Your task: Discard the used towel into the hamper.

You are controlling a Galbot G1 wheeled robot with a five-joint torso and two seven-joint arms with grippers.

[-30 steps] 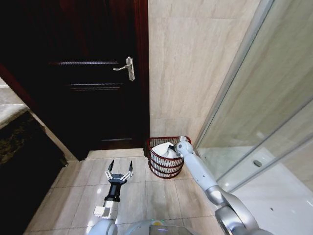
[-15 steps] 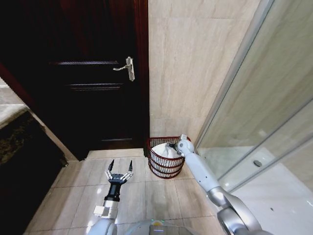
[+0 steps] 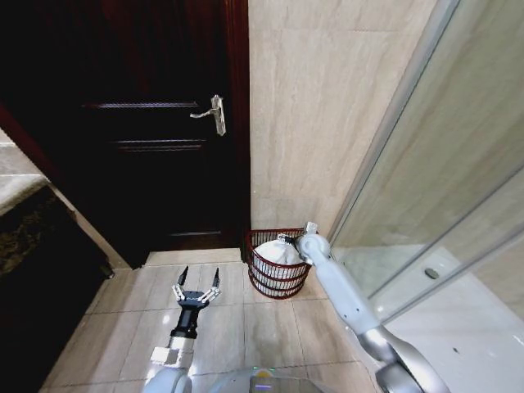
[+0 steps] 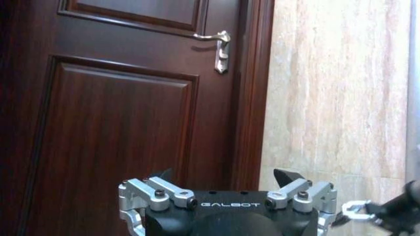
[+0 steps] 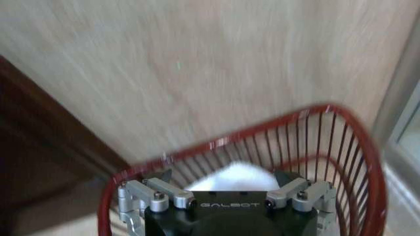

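The hamper [image 3: 275,274], a reddish-brown wire basket, stands on the floor against the beige wall beside the door. A white towel [image 3: 274,252] lies bunched inside it. My right gripper [image 3: 288,240] hovers over the hamper's rim on the wall side. In the right wrist view that gripper [image 5: 226,176] is open, with the towel [image 5: 231,178] lying below and beyond its fingers and the hamper's red rim [image 5: 357,130] curving around. My left gripper [image 3: 196,285] is open above the floor tiles to the left of the hamper, holding nothing, and faces the door [image 4: 225,174].
A dark wooden door [image 3: 147,123] with a silver handle [image 3: 214,115] stands left of the hamper. A glass shower partition [image 3: 442,180] runs along the right. Beige floor tiles [image 3: 246,327] lie open in front of me. A dark counter [image 3: 33,270] is at the left.
My right gripper has lifted well up over the hamper's rim while the towel stays inside. The left arm has barely shifted.
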